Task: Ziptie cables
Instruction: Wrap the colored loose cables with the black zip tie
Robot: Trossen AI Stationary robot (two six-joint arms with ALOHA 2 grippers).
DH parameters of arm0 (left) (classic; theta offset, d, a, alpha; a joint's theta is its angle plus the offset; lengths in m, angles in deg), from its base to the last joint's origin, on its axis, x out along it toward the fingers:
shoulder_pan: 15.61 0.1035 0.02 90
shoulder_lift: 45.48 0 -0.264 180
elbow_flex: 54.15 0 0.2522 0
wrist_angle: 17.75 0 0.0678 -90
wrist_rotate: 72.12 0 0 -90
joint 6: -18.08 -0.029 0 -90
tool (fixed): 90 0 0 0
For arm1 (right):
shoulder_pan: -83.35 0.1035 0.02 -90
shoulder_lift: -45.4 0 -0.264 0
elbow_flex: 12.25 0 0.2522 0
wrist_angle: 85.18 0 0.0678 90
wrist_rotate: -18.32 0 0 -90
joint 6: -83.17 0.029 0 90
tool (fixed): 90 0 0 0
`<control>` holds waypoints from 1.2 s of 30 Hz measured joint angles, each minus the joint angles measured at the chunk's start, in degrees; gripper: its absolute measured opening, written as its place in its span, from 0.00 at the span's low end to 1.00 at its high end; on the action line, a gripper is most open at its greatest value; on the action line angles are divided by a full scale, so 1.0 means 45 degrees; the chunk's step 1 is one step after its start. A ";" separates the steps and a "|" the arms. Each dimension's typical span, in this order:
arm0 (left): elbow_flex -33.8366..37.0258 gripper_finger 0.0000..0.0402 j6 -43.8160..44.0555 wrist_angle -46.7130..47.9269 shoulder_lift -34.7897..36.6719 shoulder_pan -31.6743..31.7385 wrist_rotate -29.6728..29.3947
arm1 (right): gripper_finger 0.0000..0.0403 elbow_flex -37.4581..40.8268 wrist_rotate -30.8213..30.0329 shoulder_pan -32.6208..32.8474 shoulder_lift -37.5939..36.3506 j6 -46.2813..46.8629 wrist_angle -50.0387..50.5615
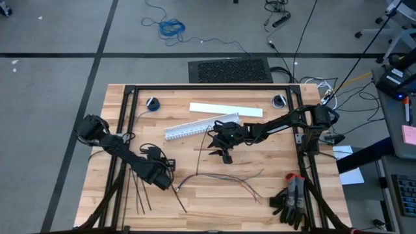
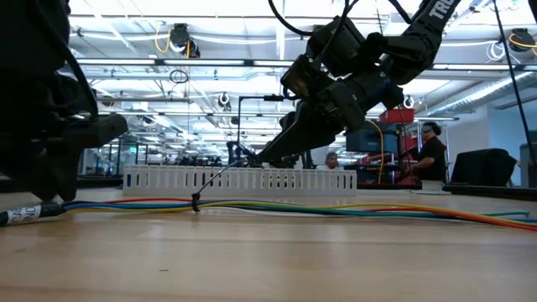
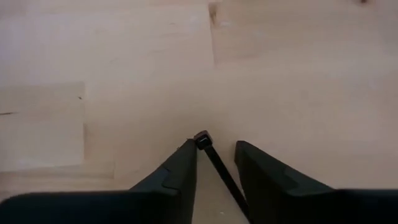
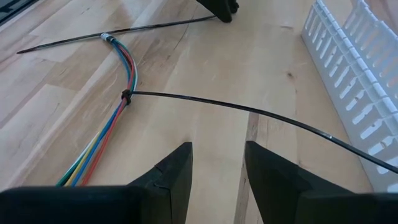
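Two robot arms work over a wooden table (image 1: 260, 195) where a bundle of coloured cables (image 4: 99, 146) lies flat, already cinched at one point by a ziptie (image 4: 126, 96) whose long black tail runs out across the boards toward the white slotted duct (image 4: 348, 68). The right gripper (image 4: 217, 155) hovers above that tail with its fingers apart and nothing between them. The left gripper (image 3: 214, 163) sits low near the dark end of the cables, its fingers drawn close around a second black ziptie (image 3: 214, 162) whose square head pokes out between the tips; it appears to touch one finger while a gap shows at the other, so whether the grip is firm cannot be told. More spare zipties (image 1: 140, 192) lie fanned at the front edge, beside the left arm.

Risks from here look modest but real. A thin, stiff strip held at its edge could twist or slip out as the left arm lifts, leaving it short of the bundle. On the right, a descent slightly off line would press the tail against the wood rather than pinch it, or drag the loop along the cables and loosen the bundle's lie.
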 joint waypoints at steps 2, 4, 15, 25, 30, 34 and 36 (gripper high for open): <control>-0.0033 0.22 -0.0200 -0.0091 -0.0014 0.0005 -0.0148 | 0.35 0.0000 0.0000 0.0000 0.0000 -0.0010 -0.0010; -0.0161 0.15 -0.0370 -0.0090 -0.0043 0.0008 -0.0306 | 0.35 0.0000 0.0000 -0.0006 0.0000 -0.0013 -0.0022; -0.1314 0.00 -0.1781 0.1016 0.0082 0.0017 -0.3599 | 0.35 0.0003 -0.0788 -0.0029 -0.0392 0.0476 0.0022; -0.2776 0.00 -0.5321 0.0346 0.2836 -0.0608 -1.0066 | 0.35 0.2327 0.0744 0.0104 -0.5717 0.1305 -0.0691; -0.2932 0.00 -0.9532 -0.3334 0.3959 -0.0914 -1.2431 | 0.35 0.4151 0.3337 0.0516 -0.8685 0.3344 -0.1952; -0.2943 0.00 -1.2953 -0.6904 0.3934 -0.0664 -1.3086 | 0.35 0.5351 0.2483 0.1560 -0.9674 0.3946 -0.2153; -0.2948 0.00 -1.4835 -0.9107 0.3606 -0.0433 -1.2860 | 0.35 0.5883 0.1254 0.2217 -0.9674 0.3978 -0.2475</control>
